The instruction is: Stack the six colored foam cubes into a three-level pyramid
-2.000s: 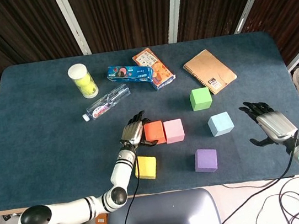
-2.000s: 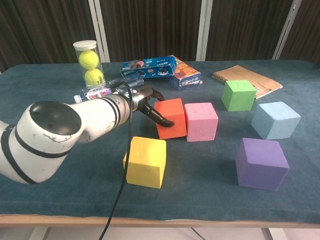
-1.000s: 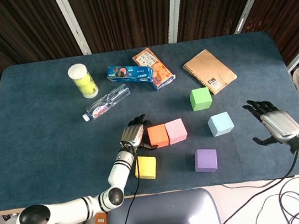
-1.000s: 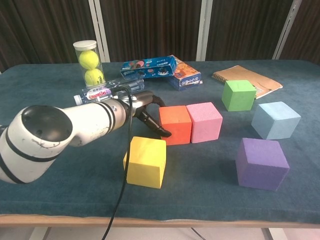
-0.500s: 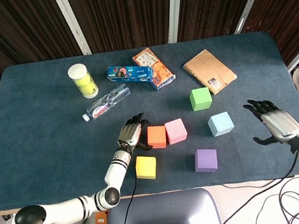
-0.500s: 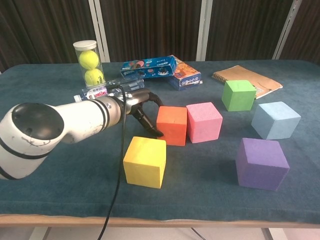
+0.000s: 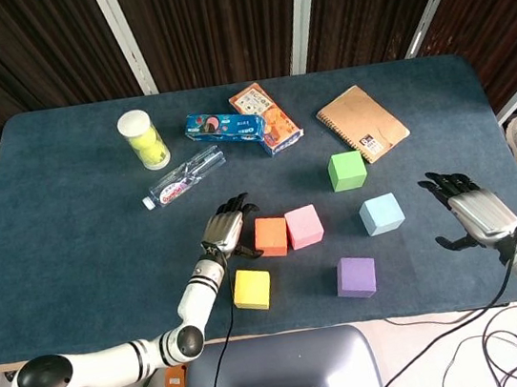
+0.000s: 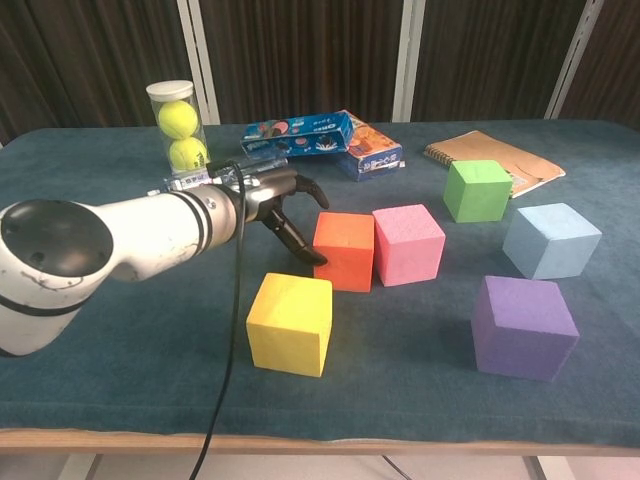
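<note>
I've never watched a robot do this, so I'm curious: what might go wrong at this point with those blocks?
The left hand sits right beside the orange cube, which touches the pink cube; a clumsy nudge could push both askew. The yellow cube lies just under that arm, so a low sweep might knock it. The water bottle behind could also get bumped.

Water bottle mostly hidden behind left arm.
</note>
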`<action>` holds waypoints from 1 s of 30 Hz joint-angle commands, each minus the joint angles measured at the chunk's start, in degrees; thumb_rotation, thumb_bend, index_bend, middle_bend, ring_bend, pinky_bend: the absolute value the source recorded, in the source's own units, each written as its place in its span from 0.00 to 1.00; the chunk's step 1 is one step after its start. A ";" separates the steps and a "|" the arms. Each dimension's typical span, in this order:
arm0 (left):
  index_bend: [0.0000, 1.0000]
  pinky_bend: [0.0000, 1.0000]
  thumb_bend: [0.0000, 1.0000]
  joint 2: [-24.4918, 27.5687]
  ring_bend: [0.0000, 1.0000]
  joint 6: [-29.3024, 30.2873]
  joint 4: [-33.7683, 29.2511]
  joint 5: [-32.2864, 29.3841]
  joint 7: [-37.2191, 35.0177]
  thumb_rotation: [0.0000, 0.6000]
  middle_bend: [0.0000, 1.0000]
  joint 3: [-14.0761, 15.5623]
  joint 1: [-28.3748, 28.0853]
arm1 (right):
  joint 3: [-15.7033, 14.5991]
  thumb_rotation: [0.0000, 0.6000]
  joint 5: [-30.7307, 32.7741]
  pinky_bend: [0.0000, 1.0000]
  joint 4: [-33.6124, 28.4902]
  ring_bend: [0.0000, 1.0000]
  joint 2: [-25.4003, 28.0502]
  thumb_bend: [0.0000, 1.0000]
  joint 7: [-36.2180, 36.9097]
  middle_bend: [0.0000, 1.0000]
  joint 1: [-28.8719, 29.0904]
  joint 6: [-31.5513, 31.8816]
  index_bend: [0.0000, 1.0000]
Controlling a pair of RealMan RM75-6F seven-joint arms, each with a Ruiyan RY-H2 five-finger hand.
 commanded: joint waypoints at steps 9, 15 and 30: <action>0.25 0.11 0.13 18.03 0.00 10.92 -24.46 4.86 4.39 0.92 0.03 4.10 7.65 | 1.91 1.00 1.47 0.00 -1.53 0.00 -2.05 0.19 -4.85 0.00 1.53 1.14 0.00; 0.23 0.11 0.13 32.86 0.00 19.15 -36.58 17.63 3.66 0.91 0.03 12.88 17.87 | 4.17 1.00 5.74 0.00 -2.35 0.00 -4.55 0.19 -6.76 0.00 5.74 -3.61 0.00; 0.08 0.11 0.09 45.33 0.00 35.54 -27.78 40.89 -11.32 0.96 0.00 25.09 39.47 | 6.34 1.00 33.58 0.00 -0.29 0.00 -21.12 0.19 -29.70 0.00 23.28 -7.91 0.01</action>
